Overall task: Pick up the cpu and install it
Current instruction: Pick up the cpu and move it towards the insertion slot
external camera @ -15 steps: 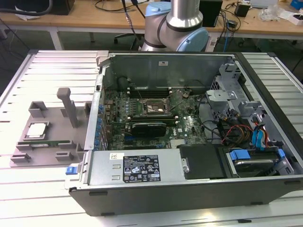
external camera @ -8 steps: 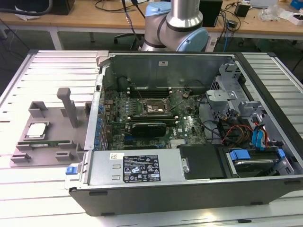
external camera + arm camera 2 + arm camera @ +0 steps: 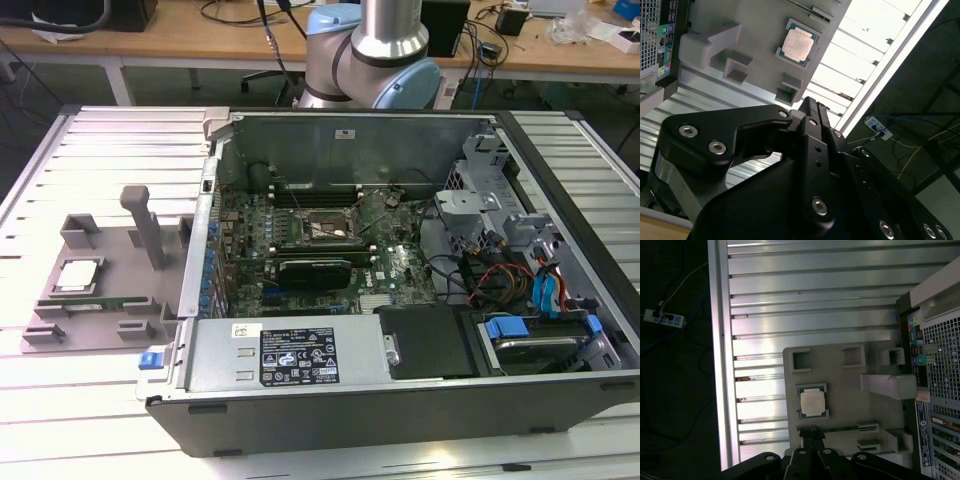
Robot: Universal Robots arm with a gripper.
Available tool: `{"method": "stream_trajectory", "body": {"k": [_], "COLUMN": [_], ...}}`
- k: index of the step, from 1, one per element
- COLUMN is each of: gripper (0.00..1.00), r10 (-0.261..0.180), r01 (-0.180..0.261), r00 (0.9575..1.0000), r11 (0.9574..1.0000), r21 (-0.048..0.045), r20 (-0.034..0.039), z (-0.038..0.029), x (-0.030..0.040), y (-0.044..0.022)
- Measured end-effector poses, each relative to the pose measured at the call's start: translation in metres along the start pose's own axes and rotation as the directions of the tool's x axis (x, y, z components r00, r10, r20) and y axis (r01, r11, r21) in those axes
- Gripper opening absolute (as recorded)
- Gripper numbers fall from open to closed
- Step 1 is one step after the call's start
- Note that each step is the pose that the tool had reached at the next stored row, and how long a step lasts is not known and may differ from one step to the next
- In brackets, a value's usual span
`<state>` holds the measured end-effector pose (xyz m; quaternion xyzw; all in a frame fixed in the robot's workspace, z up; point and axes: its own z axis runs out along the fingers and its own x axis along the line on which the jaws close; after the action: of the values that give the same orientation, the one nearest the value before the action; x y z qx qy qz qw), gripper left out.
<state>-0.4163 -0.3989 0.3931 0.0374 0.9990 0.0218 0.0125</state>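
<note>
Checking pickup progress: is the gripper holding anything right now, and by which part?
The cpu is not held: it lies in its grey holder, apart from the gripper.

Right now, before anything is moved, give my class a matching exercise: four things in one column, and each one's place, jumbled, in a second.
Things
1. cpu
2. socket
3. post
4. blue cables

Places
A. on the motherboard inside the open case
B. upright on the grey tray
C. flat in a pocket of the tray
D. in the case, at the exterior view's right

Pairs: 1-C, 2-A, 3-B, 4-D
</note>
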Motion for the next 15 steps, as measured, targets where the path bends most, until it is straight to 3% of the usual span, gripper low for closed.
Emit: {"method": "stream_trajectory", "body": {"k": [1, 3, 7, 12, 13, 15], "gripper": [0.17, 0.42, 0.66, 0.66, 0.66, 0.66], "r10": [0.0, 0.0, 0.0, 0.0, 0.0, -0.001], "r01": [0.0, 0.0, 0.0, 0.0, 0.0, 0.001], "r00": [1.0, 1.0, 1.0, 1.0, 1.0, 1.0], "r11": [1.0, 1.0, 1.0, 1.0, 1.0, 0.9996], "r21": [0.0, 0.0, 0.0, 0.0022, 0.0058, 0.0268], "r20": [0.0, 0.0001, 0.0, 0.0003, 0.0005, 0.0021], "z": [0.0, 0.0, 0.0, 0.0, 0.0001, 0.0001], "x": [0.0, 0.0001, 0.0002, 0.0003, 0.0004, 0.0002], "y": [0.0, 0.0, 0.0, 0.0, 0.0001, 0.0]}}
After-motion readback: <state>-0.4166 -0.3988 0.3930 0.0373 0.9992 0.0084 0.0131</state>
